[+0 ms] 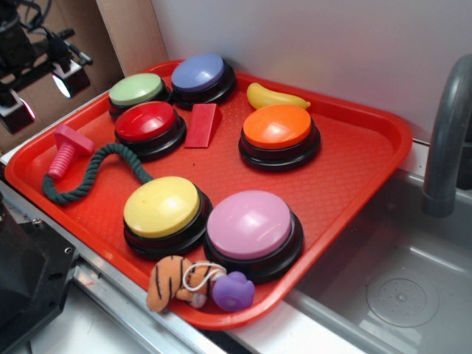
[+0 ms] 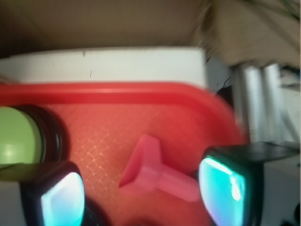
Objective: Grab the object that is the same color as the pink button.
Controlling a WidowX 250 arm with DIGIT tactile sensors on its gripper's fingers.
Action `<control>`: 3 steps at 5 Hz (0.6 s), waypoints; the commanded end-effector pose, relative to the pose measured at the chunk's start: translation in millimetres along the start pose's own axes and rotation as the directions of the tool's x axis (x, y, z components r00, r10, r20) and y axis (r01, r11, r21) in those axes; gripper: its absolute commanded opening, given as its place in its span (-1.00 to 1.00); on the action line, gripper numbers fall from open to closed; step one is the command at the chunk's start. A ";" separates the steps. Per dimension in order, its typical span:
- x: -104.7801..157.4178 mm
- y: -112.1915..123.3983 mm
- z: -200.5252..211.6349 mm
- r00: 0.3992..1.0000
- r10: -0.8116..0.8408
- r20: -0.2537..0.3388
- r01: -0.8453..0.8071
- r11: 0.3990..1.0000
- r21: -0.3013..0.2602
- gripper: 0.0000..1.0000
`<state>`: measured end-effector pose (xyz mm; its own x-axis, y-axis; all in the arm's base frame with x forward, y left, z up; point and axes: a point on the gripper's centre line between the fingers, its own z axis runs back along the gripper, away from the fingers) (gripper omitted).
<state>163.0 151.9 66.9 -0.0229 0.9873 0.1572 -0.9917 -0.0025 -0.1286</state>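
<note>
The pink toy bolt [image 1: 65,151] lies at the left corner of the red tray [image 1: 354,158], head toward the back. The pink button [image 1: 249,225], pale pink-lilac on a black base, stands near the tray's front edge. My gripper [image 1: 43,94] hangs open above and behind the bolt, at the upper left, touching nothing. In the wrist view the bolt [image 2: 153,172] lies on the tray between and below my fingertips; the gripper [image 2: 143,200] is wide open, and the bolt's shaft end points at the right finger [image 2: 225,190].
Green [image 1: 136,90], blue-violet [image 1: 198,72], red [image 1: 145,122], orange [image 1: 277,125] and yellow [image 1: 161,206] buttons share the tray. A green rope [image 1: 96,173] curls beside the bolt. Red wedge [image 1: 201,125], banana [image 1: 274,96], tiger toy [image 1: 168,280], purple toy [image 1: 234,291]. Sink [image 1: 398,287] and faucet [image 1: 446,140] right.
</note>
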 end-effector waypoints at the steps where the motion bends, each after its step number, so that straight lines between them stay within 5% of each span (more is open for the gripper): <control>1: -3.7 6.4 -18.7 0.999 0.028 -0.017 -0.028 0.999 0.016 1.00; 2: -7.6 7.4 -25.3 0.999 0.025 -0.035 -0.025 0.999 0.020 1.00; 3: -9.6 8.4 -32.2 0.997 0.040 -0.059 -0.040 0.999 0.006 0.52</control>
<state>167.9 146.6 28.5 -0.0471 0.9955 0.0828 -0.9932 -0.0378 -0.1100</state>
